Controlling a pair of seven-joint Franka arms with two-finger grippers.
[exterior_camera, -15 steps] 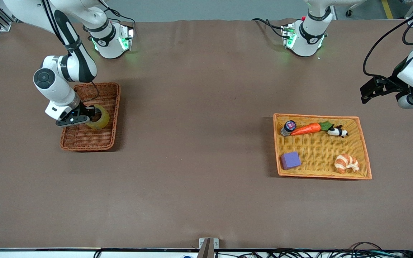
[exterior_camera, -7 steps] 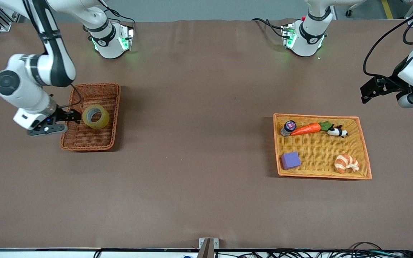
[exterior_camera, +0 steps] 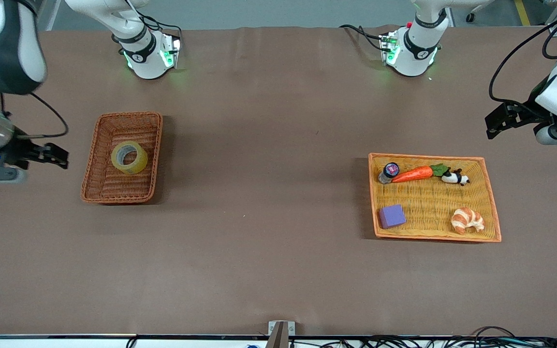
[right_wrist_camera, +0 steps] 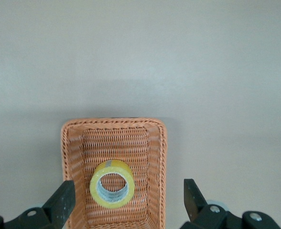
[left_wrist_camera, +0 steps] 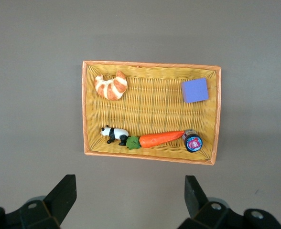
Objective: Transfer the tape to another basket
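Note:
The tape (exterior_camera: 138, 164), a yellowish ring with a grey-white core, lies in the dark reddish-brown wicker basket (exterior_camera: 157, 145) at the right arm's end of the table. My right gripper (exterior_camera: 61, 157) is open and empty, raised over the bare table beside the basket, apart from it. The right wrist view looks down on the tape (right_wrist_camera: 113, 166) in the basket (right_wrist_camera: 162, 167), with the right gripper (right_wrist_camera: 128, 188) spread wide. My left gripper (exterior_camera: 493, 125) waits open and empty over the table at the left arm's end; its wrist view shows the left gripper (left_wrist_camera: 130, 186) open.
A light yellow-orange woven tray (exterior_camera: 428, 203) toward the left arm's end holds a carrot (exterior_camera: 411, 174), a panda figure (exterior_camera: 455, 178), a croissant (exterior_camera: 467, 220), a purple block (exterior_camera: 392, 216) and a small jar (exterior_camera: 388, 171). The tray also shows in the left wrist view (left_wrist_camera: 155, 109).
My right gripper let go of the tape and drew back from the basket toward the table's edge, rising. The tape stays in the basket. The left arm has not moved.

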